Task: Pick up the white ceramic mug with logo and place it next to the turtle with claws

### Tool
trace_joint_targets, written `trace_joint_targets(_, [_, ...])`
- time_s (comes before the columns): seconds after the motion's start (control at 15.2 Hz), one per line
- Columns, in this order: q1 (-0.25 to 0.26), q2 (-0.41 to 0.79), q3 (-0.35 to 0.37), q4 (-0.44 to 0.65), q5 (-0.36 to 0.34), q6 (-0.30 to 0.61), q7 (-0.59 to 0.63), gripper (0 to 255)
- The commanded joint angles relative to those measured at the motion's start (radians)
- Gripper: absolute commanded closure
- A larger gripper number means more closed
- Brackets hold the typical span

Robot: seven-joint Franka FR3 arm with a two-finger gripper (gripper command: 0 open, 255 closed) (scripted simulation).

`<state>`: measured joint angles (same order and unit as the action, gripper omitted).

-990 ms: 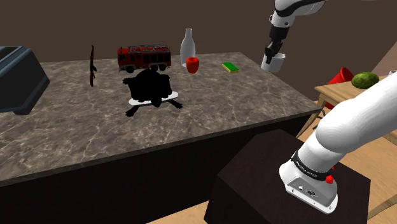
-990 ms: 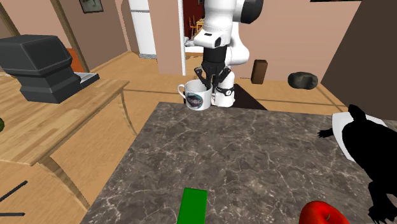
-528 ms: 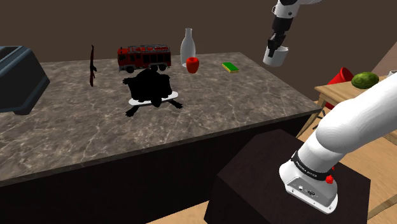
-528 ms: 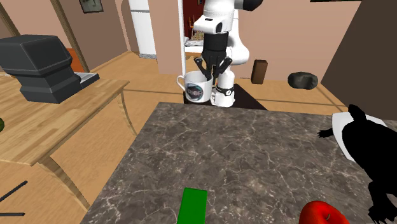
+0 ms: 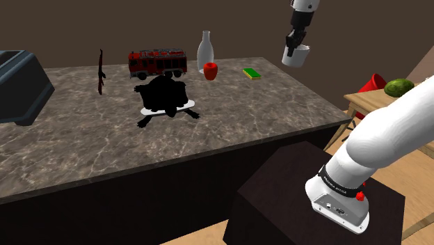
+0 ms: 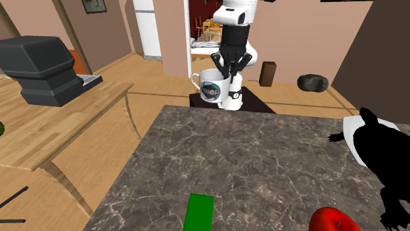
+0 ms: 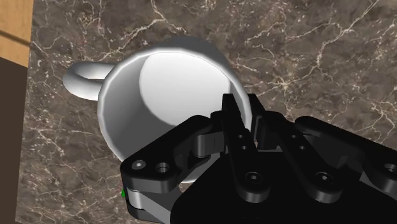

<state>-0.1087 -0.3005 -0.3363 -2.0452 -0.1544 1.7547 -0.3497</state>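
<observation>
The black turtle figure point(image 5: 165, 96) sits midway along the brown marbled countertop point(image 5: 229, 122). Beyond it, the black two-finger gripper point(image 5: 292, 43) hangs above the counter's end, jaws pinching the rim of the white glossy mug with a round logo point(image 6: 215, 88), well clear of the surface.

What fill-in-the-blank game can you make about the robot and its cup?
The gripper holds the mug by its ____.
The mug's colour is ____.
The fire truck near the bottle is ____.
Missing words: rim; white; red.
</observation>
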Motion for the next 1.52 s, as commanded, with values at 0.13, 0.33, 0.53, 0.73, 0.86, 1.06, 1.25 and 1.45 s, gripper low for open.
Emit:
trace_joint_targets(0.13, [0.038, 0.088, 0.042, 0.085, 0.038, -0.008, 0.065, 255])
trace_joint_targets(0.33, [0.065, 0.153, 0.071, 0.151, 0.062, -0.014, 0.112, 255])
trace_joint_targets(0.53, [0.09, 0.225, 0.097, 0.229, 0.084, -0.025, 0.157, 255])
trace_joint_targets(0.73, [0.113, 0.304, 0.121, 0.32, 0.103, -0.042, 0.199, 255])
trace_joint_targets(0.86, [0.127, 0.36, 0.135, 0.388, 0.115, -0.057, 0.226, 255])
trace_joint_targets(1.06, [0.147, 0.451, 0.155, 0.505, 0.131, -0.086, 0.264, 255])
trace_joint_targets(1.25, [0.165, 0.553, 0.173, 0.645, 0.146, -0.126, 0.301, 255])
trace_joint_targets(1.45, [0.181, 0.671, 0.188, 0.816, 0.159, -0.182, 0.336, 255])
